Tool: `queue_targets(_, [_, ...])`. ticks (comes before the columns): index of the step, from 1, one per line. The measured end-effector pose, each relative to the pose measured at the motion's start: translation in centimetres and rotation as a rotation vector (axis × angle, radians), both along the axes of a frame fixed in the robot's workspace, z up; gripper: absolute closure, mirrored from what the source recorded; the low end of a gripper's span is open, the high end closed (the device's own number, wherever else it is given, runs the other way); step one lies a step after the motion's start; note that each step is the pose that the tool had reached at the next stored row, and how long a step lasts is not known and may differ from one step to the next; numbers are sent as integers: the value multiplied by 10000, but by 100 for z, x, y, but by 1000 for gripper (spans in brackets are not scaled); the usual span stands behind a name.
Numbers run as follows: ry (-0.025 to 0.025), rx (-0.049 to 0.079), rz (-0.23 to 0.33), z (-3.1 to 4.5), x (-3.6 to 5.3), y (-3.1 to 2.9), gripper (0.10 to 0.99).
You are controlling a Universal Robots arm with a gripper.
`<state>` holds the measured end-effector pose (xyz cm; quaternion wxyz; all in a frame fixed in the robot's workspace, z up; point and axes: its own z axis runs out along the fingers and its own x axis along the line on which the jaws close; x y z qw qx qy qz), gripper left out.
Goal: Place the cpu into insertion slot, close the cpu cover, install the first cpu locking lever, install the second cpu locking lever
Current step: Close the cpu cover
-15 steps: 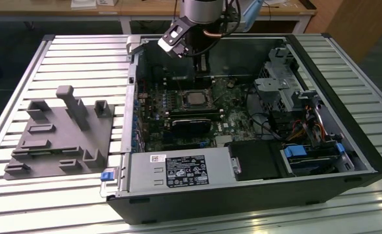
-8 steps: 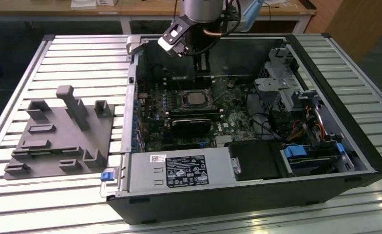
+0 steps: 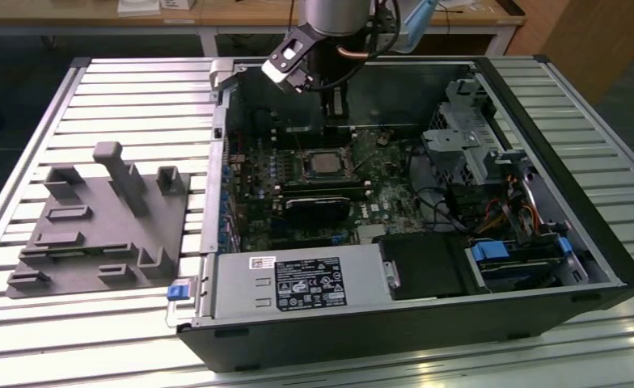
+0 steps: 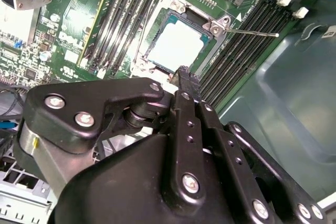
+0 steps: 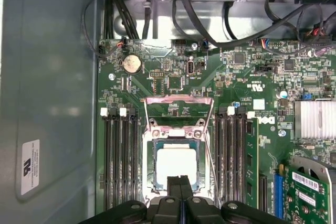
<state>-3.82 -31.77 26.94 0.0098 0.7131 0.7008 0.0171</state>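
Observation:
The cpu [image 5: 176,165] lies flat in the insertion slot [image 5: 148,167], its pale metal top showing in both wire views [image 4: 176,45] and, in the exterior view, as a small square [image 3: 323,164] on the green board. The cpu cover [image 5: 178,99], a thin silvery frame, looks tilted up at the slot's one end, with the board visible through its window. A thin lever rod [image 4: 257,33] sticks out beside the slot. My gripper [image 5: 179,183] hangs over the cpu's near edge, shut with nothing between its black fingers [image 4: 184,80]. From outside it [image 3: 335,121] reaches down into the case.
Long black memory slots [image 5: 121,161] flank the socket on both sides [image 5: 233,156]. Black cables [image 5: 157,3] run along the case wall, and a finned heat sink [image 5: 315,119] and an add-in card [image 5: 307,192] sit nearby. A grey fixture [image 3: 101,218] lies on the slatted table.

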Motion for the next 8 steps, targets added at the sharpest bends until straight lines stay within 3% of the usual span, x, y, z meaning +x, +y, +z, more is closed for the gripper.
queue_targets(8, [-4, 7, 0, 58, 0, 0, 980])
